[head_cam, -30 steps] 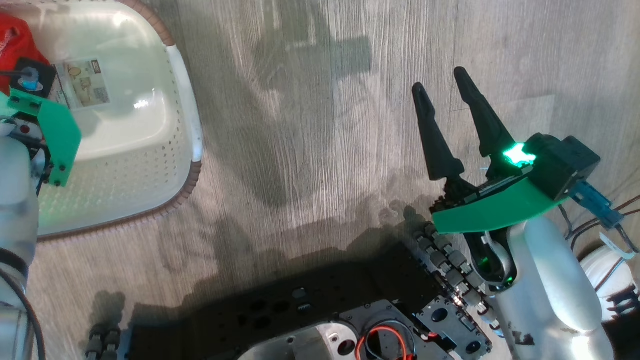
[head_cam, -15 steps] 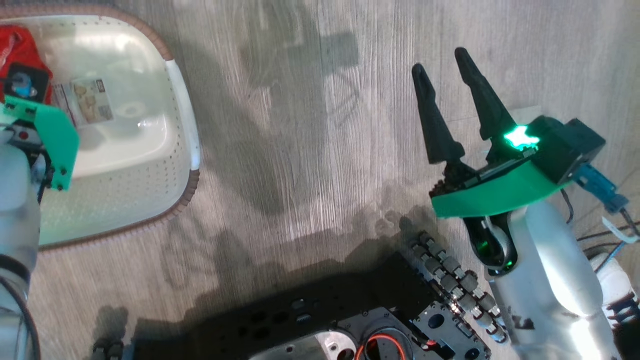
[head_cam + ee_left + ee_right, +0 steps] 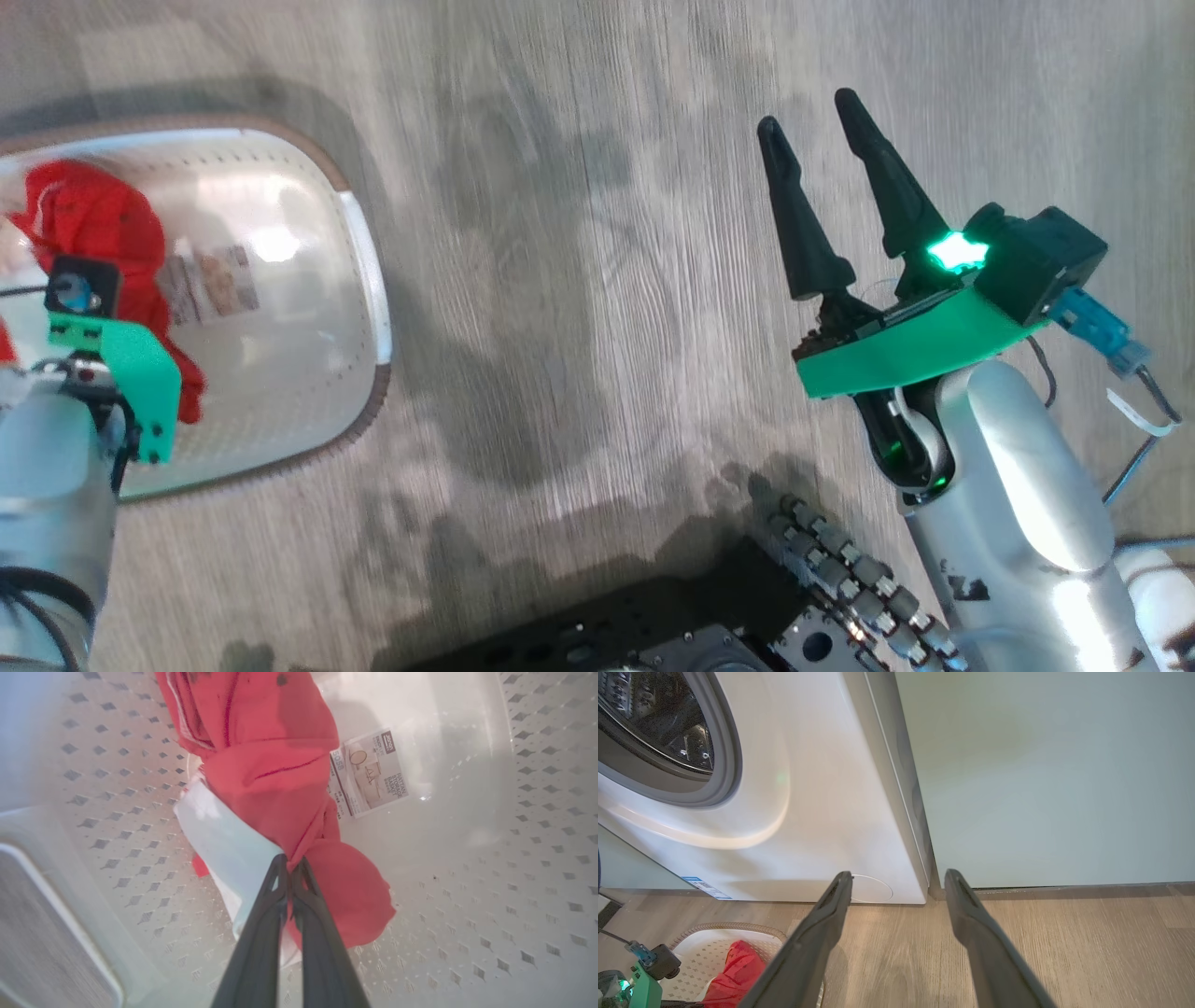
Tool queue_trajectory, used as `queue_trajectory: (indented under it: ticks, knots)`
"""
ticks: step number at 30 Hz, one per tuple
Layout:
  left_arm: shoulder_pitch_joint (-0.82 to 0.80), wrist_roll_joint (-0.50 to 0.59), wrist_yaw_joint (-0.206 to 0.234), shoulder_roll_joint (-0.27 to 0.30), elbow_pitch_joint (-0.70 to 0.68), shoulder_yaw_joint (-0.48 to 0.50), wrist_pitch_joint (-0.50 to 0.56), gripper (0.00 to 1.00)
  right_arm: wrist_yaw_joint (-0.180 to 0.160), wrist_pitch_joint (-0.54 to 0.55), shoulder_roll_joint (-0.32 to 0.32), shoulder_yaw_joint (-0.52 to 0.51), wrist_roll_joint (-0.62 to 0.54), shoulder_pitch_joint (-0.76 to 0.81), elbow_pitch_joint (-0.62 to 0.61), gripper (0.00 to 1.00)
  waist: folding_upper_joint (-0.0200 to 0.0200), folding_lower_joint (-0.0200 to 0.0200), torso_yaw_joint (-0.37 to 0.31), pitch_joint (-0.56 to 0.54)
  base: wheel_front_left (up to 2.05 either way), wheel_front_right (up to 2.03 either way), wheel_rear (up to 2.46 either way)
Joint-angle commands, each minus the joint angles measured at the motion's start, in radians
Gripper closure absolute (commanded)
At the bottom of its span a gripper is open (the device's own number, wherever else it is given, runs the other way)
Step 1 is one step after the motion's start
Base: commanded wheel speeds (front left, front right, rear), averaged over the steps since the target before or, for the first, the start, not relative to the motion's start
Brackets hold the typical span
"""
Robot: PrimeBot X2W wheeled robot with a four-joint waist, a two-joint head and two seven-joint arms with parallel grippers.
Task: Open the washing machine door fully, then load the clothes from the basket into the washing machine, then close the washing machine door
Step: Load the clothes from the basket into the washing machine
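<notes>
In the left wrist view my left gripper (image 3: 292, 861) is shut on a bunched fold of the red clothes (image 3: 266, 765), which show a white part (image 3: 219, 840), inside the white perforated basket (image 3: 514, 858). The head view shows the same clothes (image 3: 89, 219) under my left wrist, within the basket's brown rim (image 3: 373, 411). My right gripper (image 3: 805, 112) is open over bare floor with nothing between its fingers. The right wrist view has that gripper (image 3: 899, 875) facing the white washing machine (image 3: 808, 788), whose steel drum (image 3: 658, 714) is uncovered. The washing machine door is out of view.
A paper label (image 3: 371, 772) lies on the basket floor. A pale teal cabinet (image 3: 1041, 774) stands right of the washer. Wooden floor (image 3: 579, 280) lies between the basket and my right arm. My dark base (image 3: 653, 625) is at the bottom edge.
The head camera has shifted, so the basket sits lower in its view. More of the red clothes shows around my left wrist. My right gripper stays open.
</notes>
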Motion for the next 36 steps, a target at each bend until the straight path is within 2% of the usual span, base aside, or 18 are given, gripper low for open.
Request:
queue_trajectory:
  ticks: [1,7,12,18,24,36]
  knots:
    - [0.032,-0.007,0.01,0.032,-0.006,0.028,-0.016,1.0,0.0,-0.006,0.001,0.017,0.001,0.041,-0.021,0.0,-0.0001,0.0,0.011,-0.045,0.0,0.0,0.0]
    - [0.082,-0.044,0.013,0.018,-0.006,0.048,-0.117,1.0,0.0,-0.006,0.001,0.019,-0.004,0.051,0.003,0.0,-0.0001,0.0,0.033,-0.126,0.0,0.0,0.0]
    - [0.114,-0.077,-0.01,0.004,-0.015,0.064,-0.213,1.0,0.0,-0.006,0.001,0.019,-0.012,0.056,0.023,0.0,-0.0001,0.0,0.056,-0.184,0.0,0.0,0.0]
    - [0.15,-0.102,-0.014,-0.01,-0.076,0.076,-0.252,1.0,0.0,-0.006,0.001,0.013,-0.024,0.063,0.042,0.0,-0.0001,0.0,0.083,-0.245,0.0,0.0,0.0]
    - [0.235,-0.117,-0.015,-0.023,-0.326,0.108,-0.254,1.0,0.0,-0.006,0.001,0.003,-0.036,0.079,0.059,0.0,-0.0001,0.0,0.113,-0.303,0.0,0.0,0.0]
    - [0.381,-0.103,-0.023,-0.066,-0.699,0.203,-0.254,1.0,0.0,-0.006,0.001,-0.004,-0.048,0.113,0.088,0.0,-0.0001,0.0,0.145,-0.411,0.0,0.0,0.0]
